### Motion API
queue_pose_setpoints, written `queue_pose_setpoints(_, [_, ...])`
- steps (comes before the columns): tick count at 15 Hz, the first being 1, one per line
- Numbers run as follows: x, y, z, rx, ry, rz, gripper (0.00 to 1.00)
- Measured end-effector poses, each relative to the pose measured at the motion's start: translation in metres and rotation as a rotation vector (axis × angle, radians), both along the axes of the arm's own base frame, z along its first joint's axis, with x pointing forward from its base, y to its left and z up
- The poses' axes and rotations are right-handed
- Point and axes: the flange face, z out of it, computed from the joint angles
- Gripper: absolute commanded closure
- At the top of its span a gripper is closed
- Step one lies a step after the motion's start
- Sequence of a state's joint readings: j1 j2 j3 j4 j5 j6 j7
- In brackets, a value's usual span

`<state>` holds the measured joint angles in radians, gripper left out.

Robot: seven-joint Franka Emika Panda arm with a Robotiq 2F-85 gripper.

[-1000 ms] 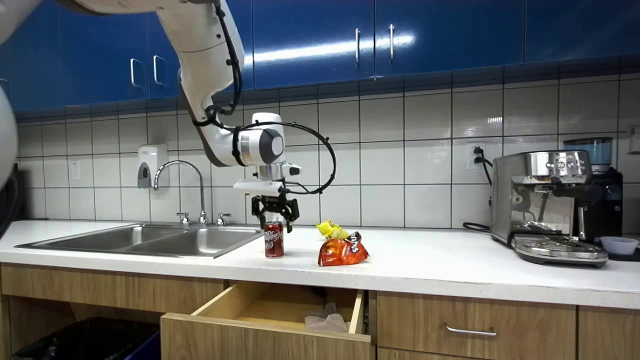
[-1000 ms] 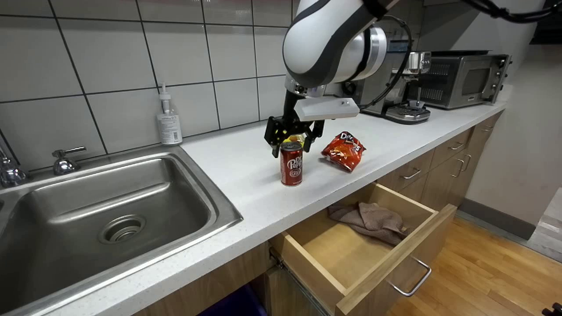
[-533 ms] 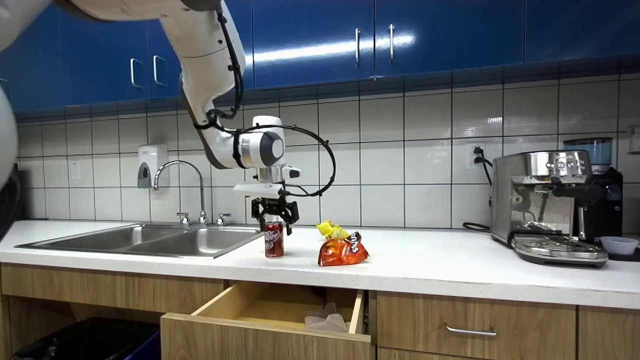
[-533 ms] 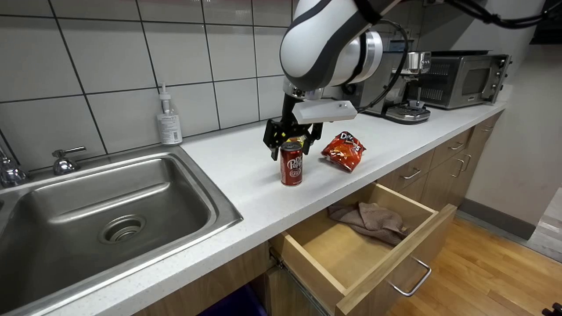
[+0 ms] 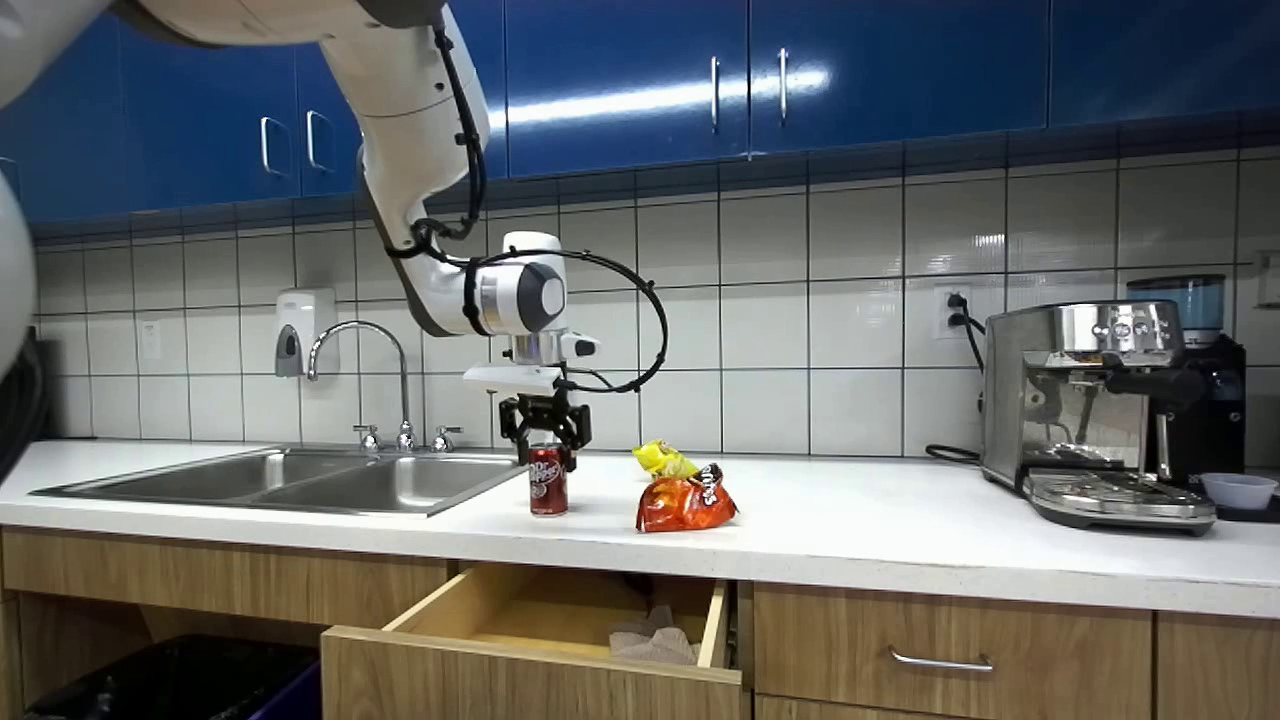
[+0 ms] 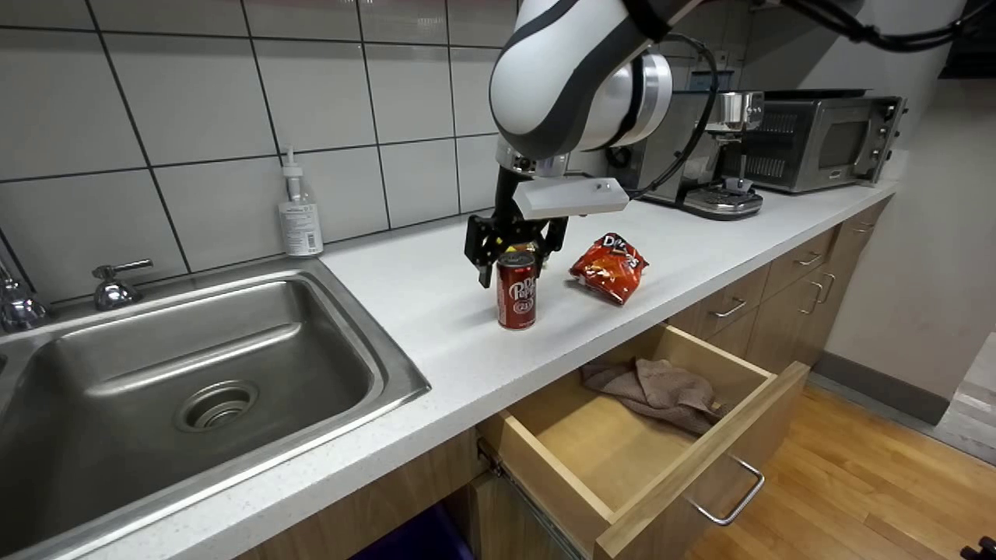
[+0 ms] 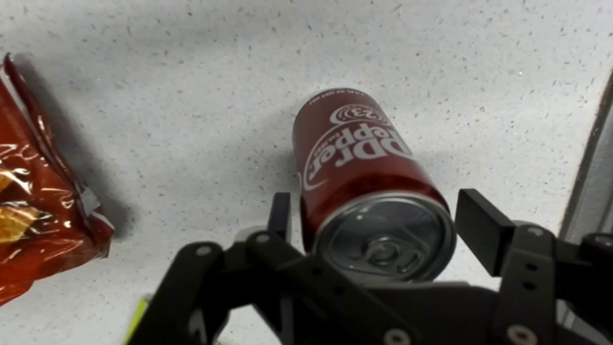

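A dark red Dr Pepper can (image 5: 548, 485) stands upright on the white countertop (image 5: 850, 520), near the corner of the sink. My gripper (image 6: 513, 270) points down over the can, one finger on either side of its top. In the wrist view the can (image 7: 354, 148) lies between the black finger pads (image 7: 481, 225), and strips of counter show on both sides, so the pads appear apart from it. The gripper's linkage hides part of the lid's near edge. Beside the can is a red Doritos bag (image 6: 609, 268), with a yellow bag (image 5: 662, 459) behind it.
A steel sink (image 6: 366, 319) is close by, with a soap bottle (image 6: 300, 222) behind it. Below the counter, a wooden drawer (image 6: 591, 443) is pulled out, holding a brown cloth (image 6: 661, 393). An espresso machine (image 5: 1090, 400) and a microwave (image 6: 825, 144) stand farther along.
My gripper has sunk a little and shifted slightly toward the sink. Its fingers have drawn somewhat closer together around the can's top. The can and bags have stayed put.
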<state>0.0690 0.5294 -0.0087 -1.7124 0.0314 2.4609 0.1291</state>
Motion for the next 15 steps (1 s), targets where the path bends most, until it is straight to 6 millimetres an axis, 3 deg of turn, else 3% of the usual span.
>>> queue_pose_setpoints(3, [0.0002, -0.0007, 0.0004, 0.000, -0.001, -0.001, 0.61])
queue_pose_setpoints(15, [-0.0034, 0.0020, 0.0020, 0.001, 0.002, 0.008, 0.61])
